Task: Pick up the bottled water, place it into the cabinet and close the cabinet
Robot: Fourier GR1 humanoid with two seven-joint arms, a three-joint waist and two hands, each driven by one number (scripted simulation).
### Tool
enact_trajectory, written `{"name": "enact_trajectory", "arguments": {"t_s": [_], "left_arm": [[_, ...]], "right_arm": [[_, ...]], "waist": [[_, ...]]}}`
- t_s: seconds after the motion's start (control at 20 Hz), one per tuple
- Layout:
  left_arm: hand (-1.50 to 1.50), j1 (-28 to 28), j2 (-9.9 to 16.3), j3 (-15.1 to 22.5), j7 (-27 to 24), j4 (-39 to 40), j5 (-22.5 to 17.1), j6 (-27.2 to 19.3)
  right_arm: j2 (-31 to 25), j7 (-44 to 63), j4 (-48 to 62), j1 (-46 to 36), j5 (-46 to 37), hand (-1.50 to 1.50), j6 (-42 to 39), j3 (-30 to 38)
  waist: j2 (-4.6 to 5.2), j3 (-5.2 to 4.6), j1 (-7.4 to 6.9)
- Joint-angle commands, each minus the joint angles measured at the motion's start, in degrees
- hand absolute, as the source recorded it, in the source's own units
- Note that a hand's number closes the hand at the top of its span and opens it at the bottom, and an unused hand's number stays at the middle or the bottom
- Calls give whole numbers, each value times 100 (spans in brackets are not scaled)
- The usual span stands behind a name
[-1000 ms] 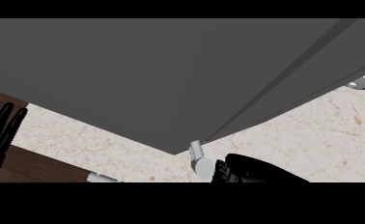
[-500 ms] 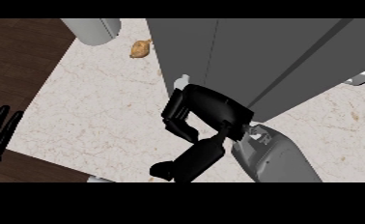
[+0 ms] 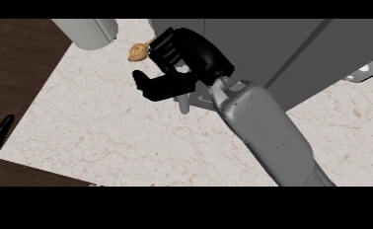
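Right hand (image 3: 191, 60) raised, fingers curled, against the cabinet (image 3: 291, 50) door

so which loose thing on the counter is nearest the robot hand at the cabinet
The small tan lump, just left of the robot hand; the grey cylinder stands farther off, top left.

— Behind, on the worktop (image 3: 109, 124)?
— Cabinet (image 3: 291, 50) at right rear; cylindrical container (image 3: 87, 31) at left rear; small lumpy food item (image 3: 139, 51) between them.
— In front of the cabinet?
— Right robot hand (image 3: 186, 62), over the worktop, against the cabinet's left front corner, just right of the food item.
— Far left?
— Left robot hand (image 3: 4, 129), barely inside the edge.
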State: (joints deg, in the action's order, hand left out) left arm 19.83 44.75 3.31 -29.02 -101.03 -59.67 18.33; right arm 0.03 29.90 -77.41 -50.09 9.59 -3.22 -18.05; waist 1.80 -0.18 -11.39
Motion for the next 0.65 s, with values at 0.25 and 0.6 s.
{"name": "enact_trajectory", "arguments": {"t_s": [0.25,0.6], "left_arm": [[-150,120,-25,-106,-70,48,-31,173],[-150,185,-106,-151,-112,58,-31,143]], "right_arm": [[-2,-642,1393,-1041,212,-150,1278,593],[-2,-848,1671,-1180,777,-150,1744,409]], "waist": [[58,-1,91],[53,-1,191]]}}
